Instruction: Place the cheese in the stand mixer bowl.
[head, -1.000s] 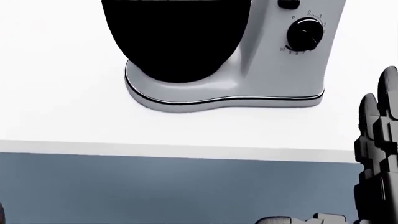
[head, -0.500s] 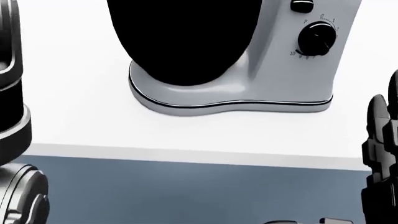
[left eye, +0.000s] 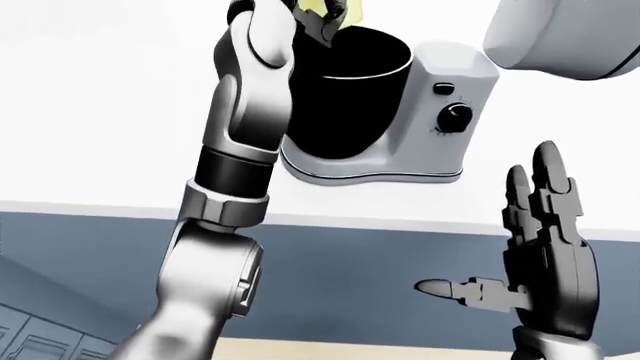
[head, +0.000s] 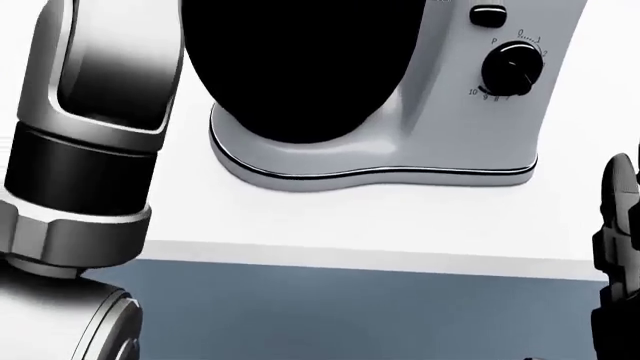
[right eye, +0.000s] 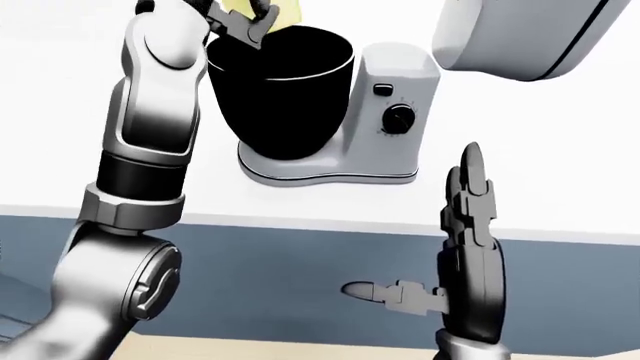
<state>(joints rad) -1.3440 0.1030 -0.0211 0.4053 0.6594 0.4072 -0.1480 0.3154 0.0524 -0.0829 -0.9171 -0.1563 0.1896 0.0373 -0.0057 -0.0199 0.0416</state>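
The stand mixer stands on the white counter, its head tilted up and its black bowl open. My left arm reaches up the left of the eye views. My left hand is shut on the yellow cheese at the top edge, just over the bowl's left rim. My right hand is open and empty, fingers up, low at the right, apart from the mixer. The head view shows the bowl's underside, the mixer base and my left forearm.
The counter's edge runs across the views, with a blue-grey cabinet face below it. The mixer's speed dial faces me on the column.
My left arm has risen into the head view at the left, from absent to filling that side. The picture has shifted slightly down and right. My right hand has sunk lower at the right edge.
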